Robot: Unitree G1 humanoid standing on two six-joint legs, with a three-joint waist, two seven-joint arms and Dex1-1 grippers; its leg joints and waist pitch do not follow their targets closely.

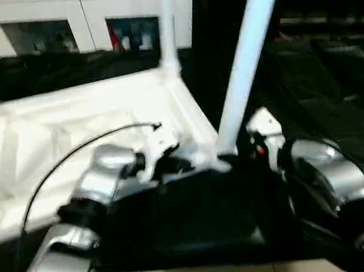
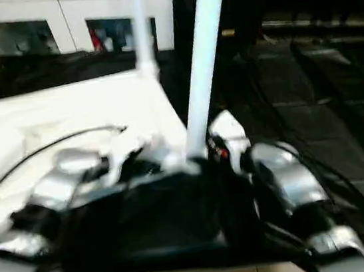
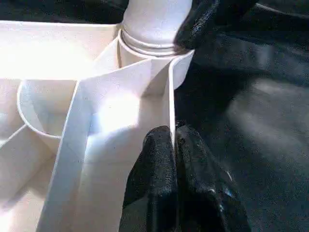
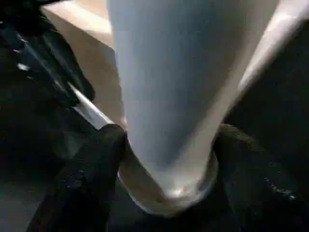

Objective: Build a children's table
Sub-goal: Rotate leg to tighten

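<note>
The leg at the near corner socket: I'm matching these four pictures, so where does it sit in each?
Left eye: leg rises right of centre.
Right eye: leg at centre.
Left wrist: its base enters the socket.
Right wrist: between the right gripper fingers.
Shared landmark: tabletop corner socket.

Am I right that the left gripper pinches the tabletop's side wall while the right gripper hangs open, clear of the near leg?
Not quite. The left gripper does pinch the tabletop wall, but the right gripper is closed around the near leg at its base, as the right wrist view shows.

White tabletop (image 1: 69,144); seemingly pale-blue leg (image 1: 246,60); black fingers (image 3: 159,169).
</note>
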